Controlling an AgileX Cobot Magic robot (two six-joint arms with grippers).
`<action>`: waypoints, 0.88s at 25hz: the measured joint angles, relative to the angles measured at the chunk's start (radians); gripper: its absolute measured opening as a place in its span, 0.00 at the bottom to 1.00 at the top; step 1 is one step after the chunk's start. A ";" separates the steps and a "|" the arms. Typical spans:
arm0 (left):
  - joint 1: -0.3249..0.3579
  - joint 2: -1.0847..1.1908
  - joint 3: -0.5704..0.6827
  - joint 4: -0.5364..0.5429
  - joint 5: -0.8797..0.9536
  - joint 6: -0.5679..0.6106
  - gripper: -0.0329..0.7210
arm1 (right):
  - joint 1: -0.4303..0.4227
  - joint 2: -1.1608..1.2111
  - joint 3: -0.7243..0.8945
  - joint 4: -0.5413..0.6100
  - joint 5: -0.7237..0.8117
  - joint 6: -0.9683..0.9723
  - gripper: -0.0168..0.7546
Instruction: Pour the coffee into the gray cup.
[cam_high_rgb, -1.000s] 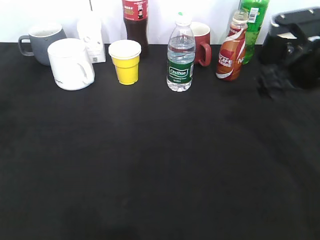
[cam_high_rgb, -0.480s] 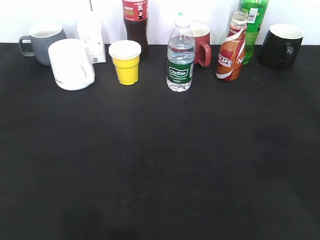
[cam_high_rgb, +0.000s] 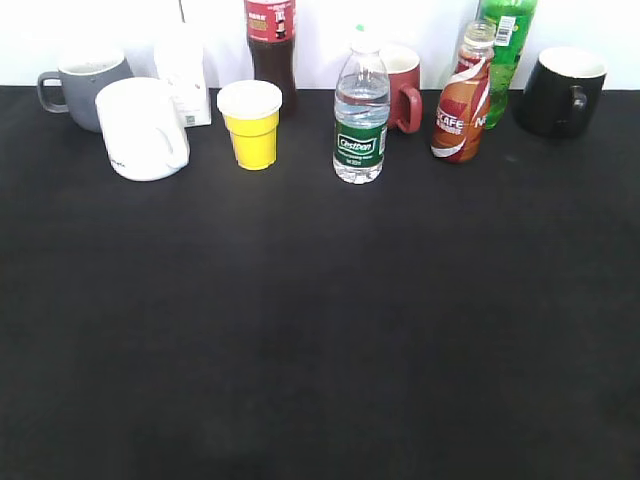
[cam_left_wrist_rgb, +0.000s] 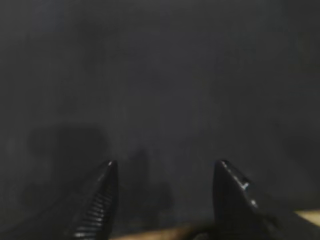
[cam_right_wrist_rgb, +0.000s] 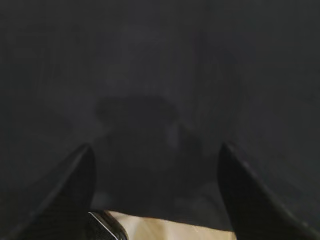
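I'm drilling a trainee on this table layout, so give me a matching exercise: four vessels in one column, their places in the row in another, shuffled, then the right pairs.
Things:
1. gray cup
2. coffee
3. yellow cup
4. black mug

Places:
A. far right end
B. just in front of the cola bottle
C. far left end, behind the white mug
D. beside the green bottle

Pairs: 1-C, 2-D, 3-B, 4-A

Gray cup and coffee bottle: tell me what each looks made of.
Gray cup: likely ceramic, matte gray outside, pale inside, thick rim and loop handle. Coffee bottle: probably clear plastic or glass, which one is hard to tell, under a glossy orange-brown printed wrap; no dark liquid shows at the neck.
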 joint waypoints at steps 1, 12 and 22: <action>0.000 0.000 0.011 0.000 -0.029 0.002 0.65 | 0.000 0.000 0.000 0.000 -0.005 0.000 0.79; 0.000 -0.001 0.029 0.000 -0.061 0.002 0.78 | 0.000 0.000 0.000 0.039 -0.014 -0.018 0.77; 0.090 -0.130 0.029 0.000 -0.062 0.002 0.75 | -0.108 -0.077 0.000 0.040 -0.016 -0.019 0.76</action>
